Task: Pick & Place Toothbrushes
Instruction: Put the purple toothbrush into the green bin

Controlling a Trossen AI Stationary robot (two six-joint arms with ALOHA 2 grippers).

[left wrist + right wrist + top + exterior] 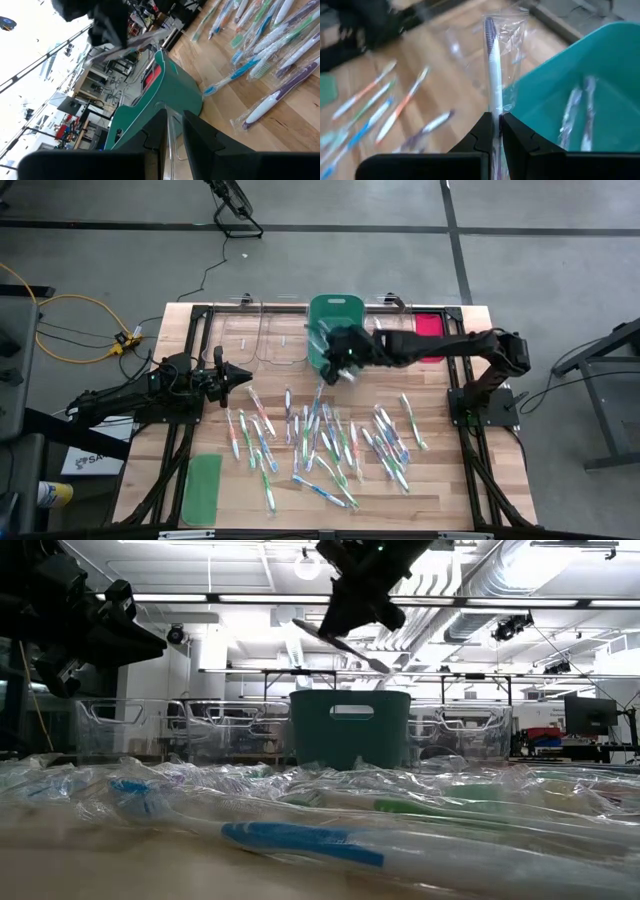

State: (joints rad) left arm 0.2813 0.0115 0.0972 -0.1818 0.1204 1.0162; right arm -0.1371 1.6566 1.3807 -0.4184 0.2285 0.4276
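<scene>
Toothbrushes (330, 445) lie scattered across the wooden table (450, 480) in front of me, most of them in a loose spread between my two arms and nearer the table's front edge than the bins. One wrapped toothbrush (493, 65) is up in the air instead, pinched in my right gripper (338, 356) just at the near rim of the green bin (330, 320); seen from table height it hangs tilted above that bin. At least two more lie down inside the bin already.

The held one has a white handle and a dark purple head, sealed in a clear, crinkly sleeve that sticks out past my fingers. Those on the table are thin and short, white or clear handles with blue, green, orange or pink accents, each in its own shiny wrapper — one close to my left wrist camera has a dark purple grip.

My right gripper's fingers are pressed together on the wrapped toothbrush, the handle running straight up between them. My left gripper (236, 373) hangs over the table's left side, just short of the scatter and pointing toward it; its fingers stand a narrow slit apart and hold nothing.

Clear bins (262, 332) sit beside the green one along the back edge, and a flat green lid (203, 488) lies near the front left corner.
</scene>
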